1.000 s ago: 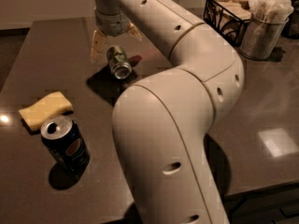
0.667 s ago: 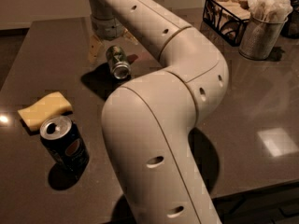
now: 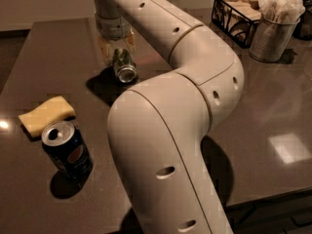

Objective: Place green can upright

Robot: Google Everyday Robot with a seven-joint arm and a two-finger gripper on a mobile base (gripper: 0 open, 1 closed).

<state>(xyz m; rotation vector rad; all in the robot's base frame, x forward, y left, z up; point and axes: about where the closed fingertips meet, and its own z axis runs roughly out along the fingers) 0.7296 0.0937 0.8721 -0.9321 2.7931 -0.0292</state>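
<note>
I see the gripper (image 3: 118,50) low over the dark table (image 3: 273,111), toward the far edge. Its jaws stand apart, and the green can (image 3: 124,66) lies on its side between them, silver end toward me. I cannot read any writing on it. Near the left edge, a blue Pepsi can (image 3: 67,150) shows its round logo, beside a yellow sponge (image 3: 46,115).

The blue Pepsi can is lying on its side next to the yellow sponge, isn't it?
Not quite. The camera view shows the blue Pepsi can standing upright next to the yellow sponge. The can that is tipped over is the green can, which is at the gripper, farther back over the table.
</note>
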